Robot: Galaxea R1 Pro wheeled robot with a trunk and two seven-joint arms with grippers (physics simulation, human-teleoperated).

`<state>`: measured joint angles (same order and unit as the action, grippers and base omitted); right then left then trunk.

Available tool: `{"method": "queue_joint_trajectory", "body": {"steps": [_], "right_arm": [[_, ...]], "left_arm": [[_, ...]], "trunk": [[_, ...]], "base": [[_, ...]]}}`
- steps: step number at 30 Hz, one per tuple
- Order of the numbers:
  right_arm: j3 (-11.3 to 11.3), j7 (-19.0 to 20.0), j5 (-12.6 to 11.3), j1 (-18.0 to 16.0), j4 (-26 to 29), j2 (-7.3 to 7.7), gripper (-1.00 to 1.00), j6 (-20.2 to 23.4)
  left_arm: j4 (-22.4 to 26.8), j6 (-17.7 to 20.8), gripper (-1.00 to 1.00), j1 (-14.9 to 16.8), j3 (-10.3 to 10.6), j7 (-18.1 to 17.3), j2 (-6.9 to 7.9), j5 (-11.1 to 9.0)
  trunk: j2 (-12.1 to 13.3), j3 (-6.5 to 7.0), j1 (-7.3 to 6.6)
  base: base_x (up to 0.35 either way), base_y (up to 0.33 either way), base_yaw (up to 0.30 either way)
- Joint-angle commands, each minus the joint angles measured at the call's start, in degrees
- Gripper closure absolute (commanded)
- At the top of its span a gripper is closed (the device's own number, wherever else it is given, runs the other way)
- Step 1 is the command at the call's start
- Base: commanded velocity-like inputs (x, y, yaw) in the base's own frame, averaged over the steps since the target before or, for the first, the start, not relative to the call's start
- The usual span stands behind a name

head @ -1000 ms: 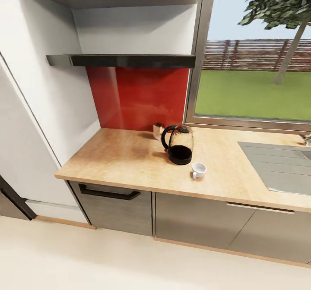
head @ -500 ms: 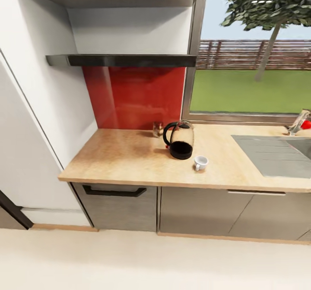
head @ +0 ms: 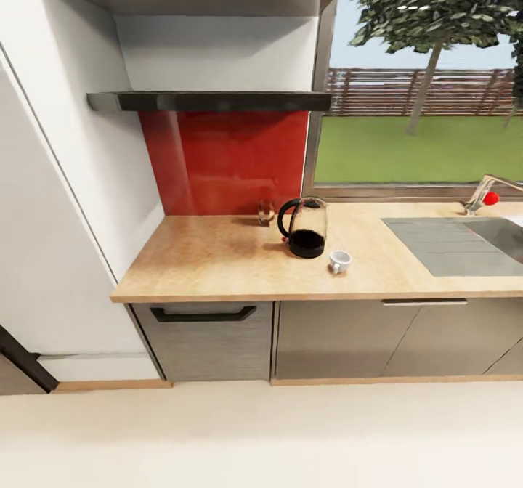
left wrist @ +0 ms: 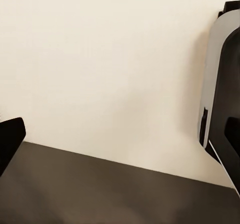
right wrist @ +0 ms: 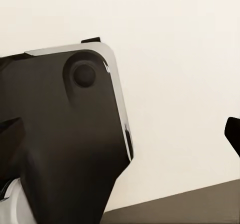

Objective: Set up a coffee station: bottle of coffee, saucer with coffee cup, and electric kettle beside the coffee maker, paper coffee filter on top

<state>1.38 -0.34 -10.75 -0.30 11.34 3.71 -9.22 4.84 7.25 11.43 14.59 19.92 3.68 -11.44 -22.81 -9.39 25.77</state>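
The kitchen worktop (head: pixel 218 263), pale speckled with a wood-coloured edge, runs under a window (head: pixel 414 139) and a red splashback (head: pixel 225 161), with grey cabinets (head: pixel 211 335) below and a steel sink (head: pixel 454 245) set in at its far end. A dark shelf (head: pixel 211 101) hangs above the splashback.

The electric kettle (head: pixel 305 228) stands upright on the worktop in front of the splashback, well short of the sink. Its glass body looks hard, slick and breakable, so the black loop handle on the side away from the sink is the place to take hold. The coffee cup (head: pixel 339 261) sits just beside the kettle on the sink side, nearer the worktop's front edge. It looks light and rigid, best pinched at the rim or handle. A small glass (head: pixel 266 212) stands behind the kettle against the splashback.

In both wrist views, dark finger tips show at the picture edges above cream floor; whether either gripper's fingers are open or closed I cannot tell.
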Motion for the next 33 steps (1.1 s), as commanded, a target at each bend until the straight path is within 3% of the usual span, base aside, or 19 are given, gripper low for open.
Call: {"method": "queue_joint_trajectory", "body": {"steps": [1, 33], "right_arm": [[0.1, 0.0, -0.2, 0.0, 0.0, -0.02, -1.00, -0.2], [0.3, -0.1, -0.4, 0.0, 0.3, -0.02, -1.00, -0.3]], "left_arm": [[0.2, 0.4, -1.00, 0.0, 0.5, 0.2, 0.04, -0.5], [0.1, -0.4, -1.00, 0.1, 0.6, 0.2, 0.66, -0.4]], "trunk": [[-0.1, -0.07, 0.02], [-0.1, 0.41, 0.02]], "base": [[-0.125, 0.194, -0.007], [-0.008, 0.012, 0.000]]}}
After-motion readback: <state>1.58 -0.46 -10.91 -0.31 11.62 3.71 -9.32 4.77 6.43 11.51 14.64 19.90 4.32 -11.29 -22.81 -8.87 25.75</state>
